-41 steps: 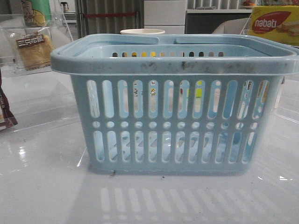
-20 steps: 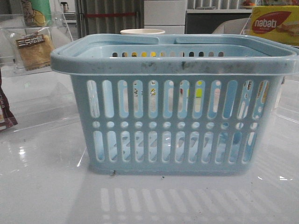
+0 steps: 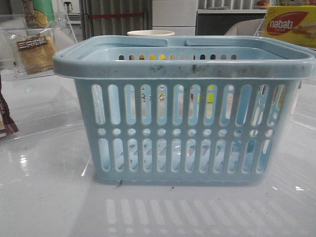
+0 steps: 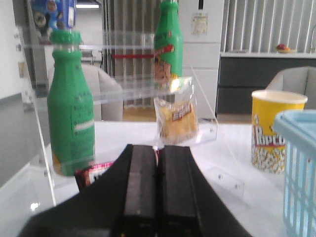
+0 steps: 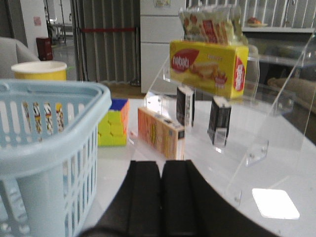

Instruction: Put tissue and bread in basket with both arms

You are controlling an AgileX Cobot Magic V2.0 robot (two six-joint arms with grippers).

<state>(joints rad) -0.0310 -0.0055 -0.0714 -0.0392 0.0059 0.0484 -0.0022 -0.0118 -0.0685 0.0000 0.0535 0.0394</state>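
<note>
The light blue basket (image 3: 182, 113) fills the middle of the front view and looks empty through its slots. The bread (image 3: 34, 52), in clear wrap with a dark label, leans on an acrylic shelf at the far left. It also shows in the left wrist view (image 4: 177, 118), ahead of my left gripper (image 4: 158, 150), which is shut and empty. My right gripper (image 5: 161, 165) is shut and empty, beside the basket's corner (image 5: 49, 143). Two small black tissue packs (image 5: 219, 120) stand upright under an acrylic shelf ahead of it. Neither gripper shows in the front view.
Green bottles (image 4: 71, 98) stand on the left shelf above a dark brown snack packet (image 3: 6, 121). A popcorn cup (image 4: 271, 131) stands behind the basket. A nabati box (image 5: 207, 66), an orange box (image 5: 160, 133) and a puzzle cube (image 5: 113, 128) sit at the right shelf.
</note>
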